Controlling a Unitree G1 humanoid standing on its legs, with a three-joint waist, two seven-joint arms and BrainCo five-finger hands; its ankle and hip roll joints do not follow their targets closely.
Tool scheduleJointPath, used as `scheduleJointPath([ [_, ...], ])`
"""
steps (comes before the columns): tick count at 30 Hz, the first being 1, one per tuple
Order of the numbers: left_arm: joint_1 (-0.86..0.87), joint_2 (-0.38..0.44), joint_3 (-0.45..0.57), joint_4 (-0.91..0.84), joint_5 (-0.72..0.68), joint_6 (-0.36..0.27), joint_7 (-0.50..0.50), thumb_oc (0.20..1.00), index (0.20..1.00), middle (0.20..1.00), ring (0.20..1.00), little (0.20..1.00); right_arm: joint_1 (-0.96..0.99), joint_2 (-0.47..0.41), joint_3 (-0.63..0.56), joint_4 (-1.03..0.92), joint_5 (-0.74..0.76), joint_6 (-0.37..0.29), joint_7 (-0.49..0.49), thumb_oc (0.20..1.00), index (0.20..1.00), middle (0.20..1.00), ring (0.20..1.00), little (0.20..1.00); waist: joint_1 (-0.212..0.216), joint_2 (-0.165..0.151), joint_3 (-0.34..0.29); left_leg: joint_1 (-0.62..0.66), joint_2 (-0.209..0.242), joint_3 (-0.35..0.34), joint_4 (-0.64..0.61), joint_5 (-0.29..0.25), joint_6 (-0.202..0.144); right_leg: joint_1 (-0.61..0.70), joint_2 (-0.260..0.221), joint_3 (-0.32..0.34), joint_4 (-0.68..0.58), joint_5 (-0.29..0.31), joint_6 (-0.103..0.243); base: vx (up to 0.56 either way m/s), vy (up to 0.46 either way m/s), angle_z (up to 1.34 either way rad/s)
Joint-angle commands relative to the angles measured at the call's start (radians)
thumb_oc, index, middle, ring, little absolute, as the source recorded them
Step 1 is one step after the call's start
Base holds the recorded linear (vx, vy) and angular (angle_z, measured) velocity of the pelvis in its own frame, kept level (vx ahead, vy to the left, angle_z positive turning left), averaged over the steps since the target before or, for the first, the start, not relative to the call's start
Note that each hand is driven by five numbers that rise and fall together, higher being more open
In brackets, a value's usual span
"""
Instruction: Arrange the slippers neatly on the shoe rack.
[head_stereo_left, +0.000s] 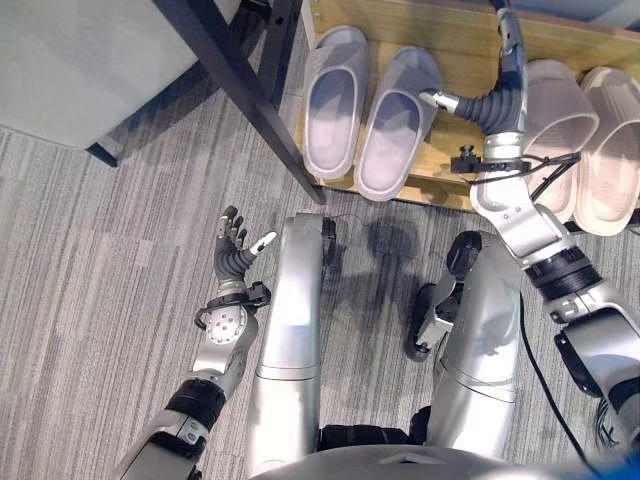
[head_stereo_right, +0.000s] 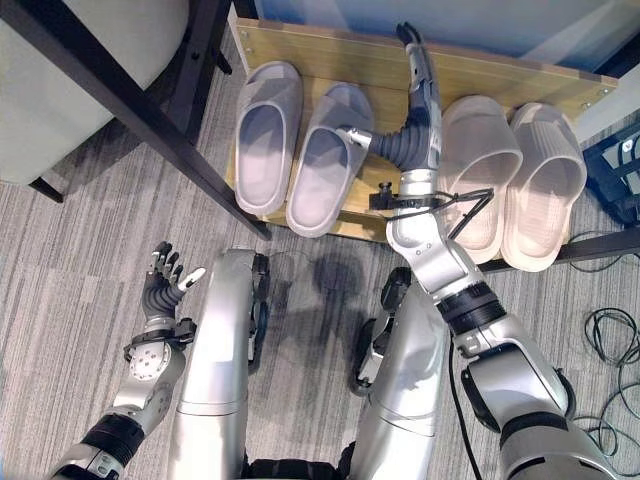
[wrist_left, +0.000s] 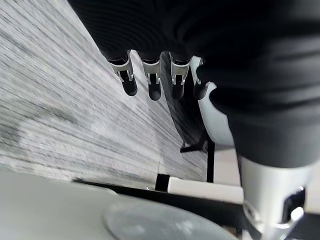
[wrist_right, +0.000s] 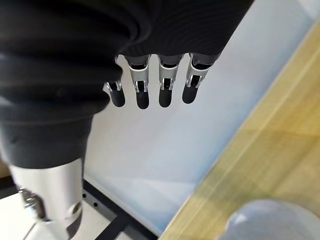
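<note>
A low wooden shoe rack (head_stereo_left: 455, 35) stands on the floor ahead. Two grey slippers (head_stereo_left: 335, 100) (head_stereo_left: 395, 125) lie side by side on its left half, toes away from me. Two beige slippers (head_stereo_right: 480, 170) (head_stereo_right: 540, 185) lie side by side on its right half. My right hand (head_stereo_right: 420, 100) hangs over the rack between the two pairs, fingers straight and holding nothing; its fingers (wrist_right: 150, 85) point at the pale wall. My left hand (head_stereo_left: 235, 250) is low over the carpet to the left, open and holding nothing.
A black table leg (head_stereo_left: 245, 90) slants across the carpet just left of the rack, in front of a pale seat (head_stereo_left: 90, 60). Grey striped carpet (head_stereo_left: 110, 250) covers the floor. A blue crate (head_stereo_right: 615, 170) and loose cables lie right of the rack.
</note>
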Motion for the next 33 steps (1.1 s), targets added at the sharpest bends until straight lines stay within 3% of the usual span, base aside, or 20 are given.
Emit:
scheduleJointPath([
  [1,0.041,-0.003,0.001,-0.082,0.045,-0.02,0.03,1.0,1.0,1.0,1.0,1.0,-0.027,0.027,-0.025,-0.048,0.074,-0.08,0.03,1.0,1.0,1.0,1.0,1.0,0.033,-0.035,-0.038,-0.051,-0.043,-0.048,-0.073,-0.01,0.054,-0.038,0.015,0.075,0.021,0.064,-0.103,0.0,0.0,0.0],
  [9,0.041,-0.014,0.03,-0.088,0.055,-0.003,0.032,1.0,1.0,1.0,1.0,1.0,0.132,0.065,0.003,-0.132,0.158,-0.097,0.148,1.0,1.0,1.0,1.0,1.0,0.017,-0.043,-0.038,-0.051,-0.039,-0.052,-0.087,-0.004,0.057,-0.039,0.016,0.066,0.0,0.065,-0.102,0.0,0.0,0.0],
  [21,0.025,-0.009,0.036,-0.087,0.084,0.007,0.043,1.0,1.0,1.0,1.0,1.0,0.164,0.089,0.032,-0.146,0.164,-0.065,0.208,1.0,1.0,1.0,1.0,1.0,0.016,-0.047,-0.038,-0.051,-0.043,-0.054,-0.115,0.005,0.058,-0.039,0.011,0.07,-0.023,0.076,-0.095,0.0,0.0,0.0],
  [33,0.002,-0.018,0.032,-0.062,0.106,0.011,0.046,1.0,1.0,1.0,1.0,1.0,0.132,0.119,0.075,-0.043,0.175,-0.043,0.268,1.0,1.0,1.0,1.0,1.0,0.02,-0.042,-0.038,-0.051,-0.043,-0.047,-0.116,0.007,0.056,-0.039,0.014,0.074,-0.023,0.08,-0.092,0.0,0.0,0.0],
])
